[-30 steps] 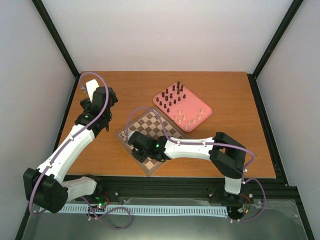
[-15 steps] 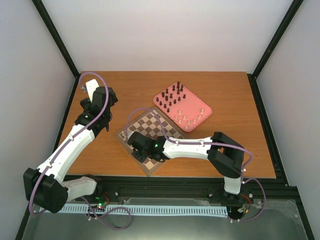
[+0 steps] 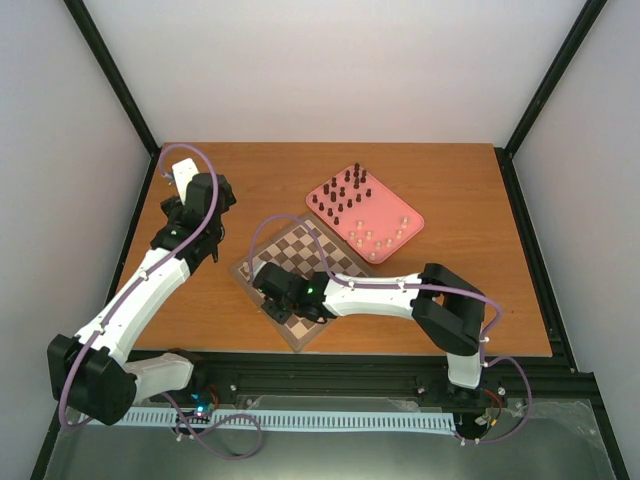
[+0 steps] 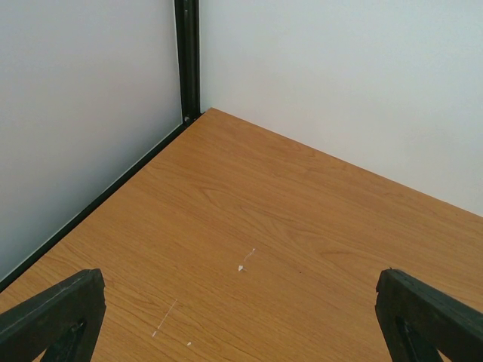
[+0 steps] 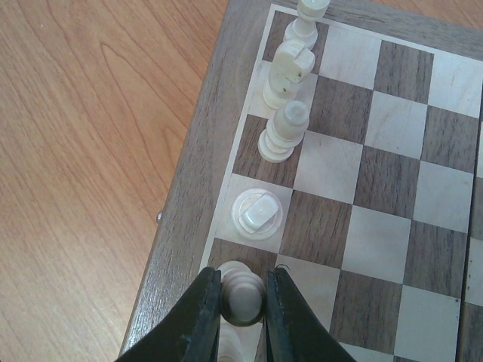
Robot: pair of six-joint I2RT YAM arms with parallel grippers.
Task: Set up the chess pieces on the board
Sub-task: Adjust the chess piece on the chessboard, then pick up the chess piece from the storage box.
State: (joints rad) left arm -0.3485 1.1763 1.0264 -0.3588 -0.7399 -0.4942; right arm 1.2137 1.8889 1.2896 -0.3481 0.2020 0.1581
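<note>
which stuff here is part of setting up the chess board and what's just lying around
Job: board, placed cream pieces along its edge, cream piece gripped by right hand, dark pieces and spare cream pieces on pink tray.
Lying about: white scuffs on table; left hand, open, holding nothing.

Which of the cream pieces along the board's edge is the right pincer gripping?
The round-topped cream piece between the fingertips in the right wrist view, clamped by the right pincer. The other cream pieces stand free along the row.
</note>
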